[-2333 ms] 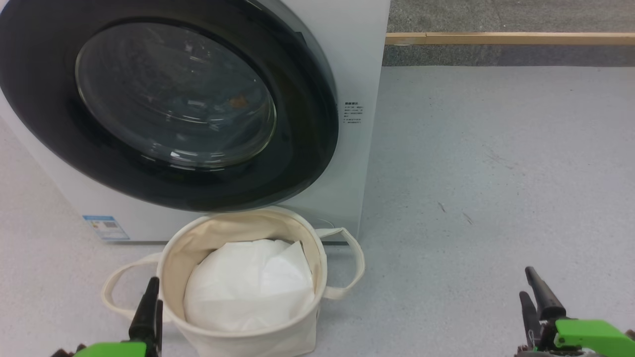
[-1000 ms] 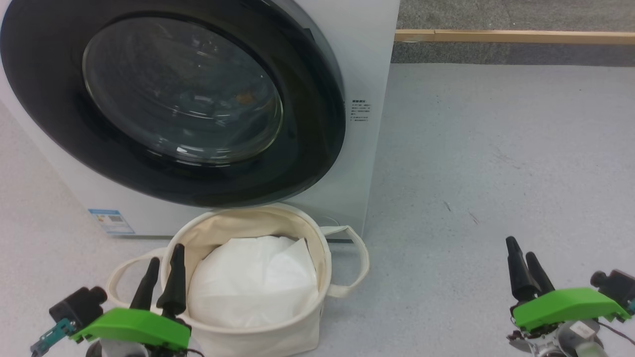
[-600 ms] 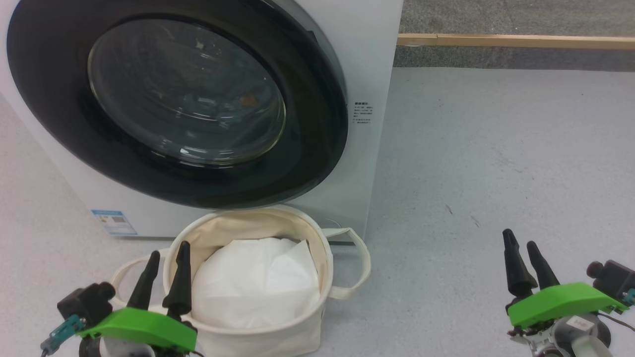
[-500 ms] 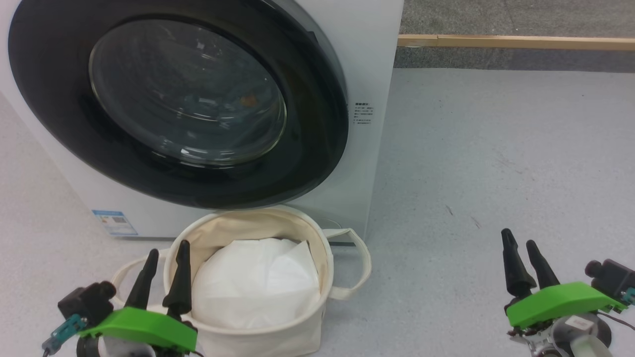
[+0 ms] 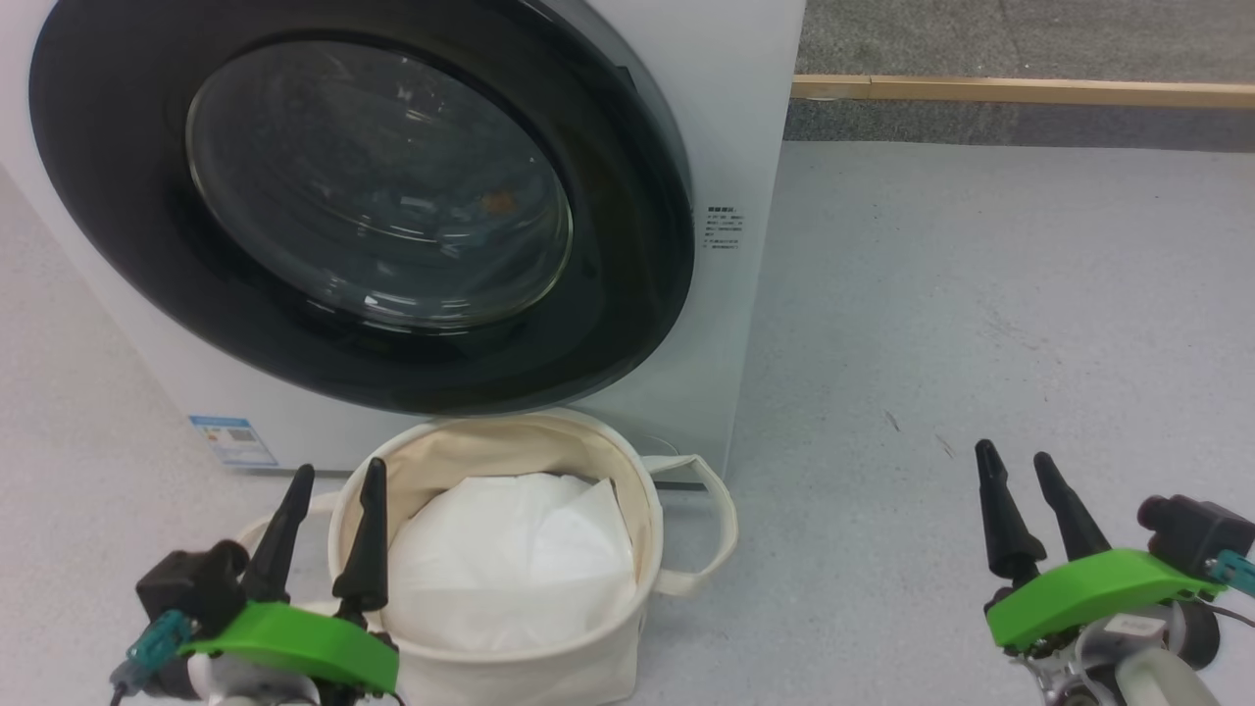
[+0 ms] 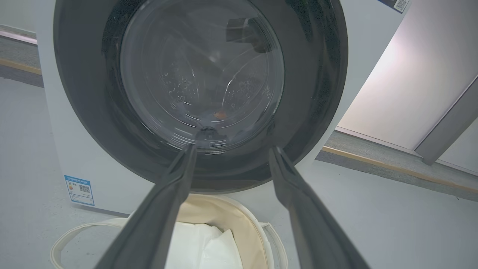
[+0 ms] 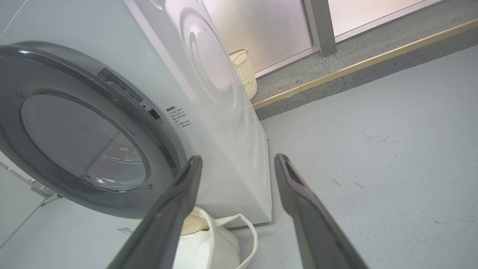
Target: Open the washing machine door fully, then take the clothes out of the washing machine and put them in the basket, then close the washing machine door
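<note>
The white washing machine [image 5: 745, 127] fills the upper left, and its door [image 5: 627, 294], black-rimmed with a glass bowl, sits closed against the front. Behind the glass the clothes are a dim shape with one small orange spot [image 5: 498, 203]. The cream basket [image 5: 608, 461] stands on the floor right under the door and holds a plain white sheet [image 5: 510, 559]. My left gripper [image 5: 339, 469] is open at the basket's left rim, its fingertips pointing at the door's lower edge [image 6: 232, 148]. My right gripper [image 5: 1013, 453] is open over bare floor, well right of the machine [image 7: 239, 157].
Grey floor [image 5: 980, 294] stretches to the right of the machine up to a wooden strip [image 5: 1020, 91]. A blue label [image 5: 232, 439] sits low on the washer's front. A pale woven hamper [image 7: 244, 71] stands behind the machine by the wall.
Both grippers have come up a little in the head view, still open. The head view has drifted slightly. The door stays closed and the basket has not moved.
</note>
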Available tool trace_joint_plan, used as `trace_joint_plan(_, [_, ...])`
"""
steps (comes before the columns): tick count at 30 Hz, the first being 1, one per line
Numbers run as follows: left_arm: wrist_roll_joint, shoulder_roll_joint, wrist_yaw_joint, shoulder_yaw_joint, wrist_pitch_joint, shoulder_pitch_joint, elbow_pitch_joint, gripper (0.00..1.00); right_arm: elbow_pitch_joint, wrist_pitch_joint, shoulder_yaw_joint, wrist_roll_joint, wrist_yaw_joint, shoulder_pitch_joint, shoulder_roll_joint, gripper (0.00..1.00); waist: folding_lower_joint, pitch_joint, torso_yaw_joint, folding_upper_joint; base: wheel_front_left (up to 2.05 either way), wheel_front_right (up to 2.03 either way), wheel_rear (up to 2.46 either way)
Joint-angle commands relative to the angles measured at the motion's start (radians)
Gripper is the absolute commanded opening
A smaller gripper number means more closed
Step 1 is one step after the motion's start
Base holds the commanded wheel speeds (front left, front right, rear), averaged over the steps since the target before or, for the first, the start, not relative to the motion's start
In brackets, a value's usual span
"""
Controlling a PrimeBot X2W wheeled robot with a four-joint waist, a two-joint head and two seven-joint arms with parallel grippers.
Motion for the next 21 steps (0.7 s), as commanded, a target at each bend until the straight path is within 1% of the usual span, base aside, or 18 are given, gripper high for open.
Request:
trace_joint_plan(1, [0.036, 0.027, 0.004, 0.021, -0.015, -0.058, -0.04, 1.0, -0.039, -0.018, 0.02, -0.031, 0.0, -0.052, -0.027, 1.0, 0.0, 0.0, 0.001, 0.0, 0.0, 0.0, 0.0])
trace_joint_plan(21, [0.273, 0.043, 0.005, 0.008, -0.073, -0.088, -0.062, 1.0, -0.07, -0.048, 0.077, -0.209, 0.0, -0.076, -0.071, 1.0, 0.0, 0.011, 0.013, 0.0, 0.0, 0.0, 0.0])
